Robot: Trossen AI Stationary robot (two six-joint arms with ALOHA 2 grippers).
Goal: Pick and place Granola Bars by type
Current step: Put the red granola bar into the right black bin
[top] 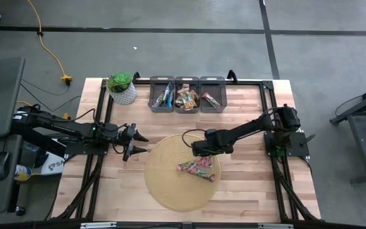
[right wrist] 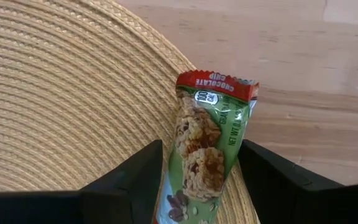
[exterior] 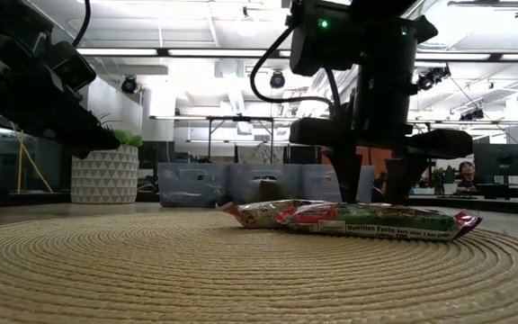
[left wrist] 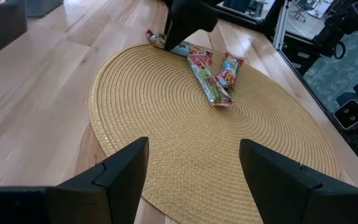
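Observation:
My right gripper (top: 196, 151) is low over the far part of the round woven mat (top: 164, 184), part open around a green granola bar with a red end (right wrist: 207, 134). This bar also shows under the gripper in the left wrist view (left wrist: 165, 42). A few more granola bars (top: 197, 169) lie flat on the mat just nearer, one green (left wrist: 205, 79) and one pink-red (left wrist: 230, 67). My left gripper (top: 138, 144) is open and empty at the mat's left edge, its fingers level and pointing toward the bars (left wrist: 194, 149). My right gripper has its two open fingers on either side of the green bar's long sides (right wrist: 185, 168), not yet pinching it; they point almost straight down. The red end (right wrist: 216, 82) sticks out past the fingertips. The bar still lies on the mat.
Three grey bins (top: 162, 94) (top: 187, 94) (top: 212, 94) stand side by side at the table's far edge, each with bars inside. A white pot with a green plant (top: 122, 89) stands left of them. Bare wood lies around the mat.

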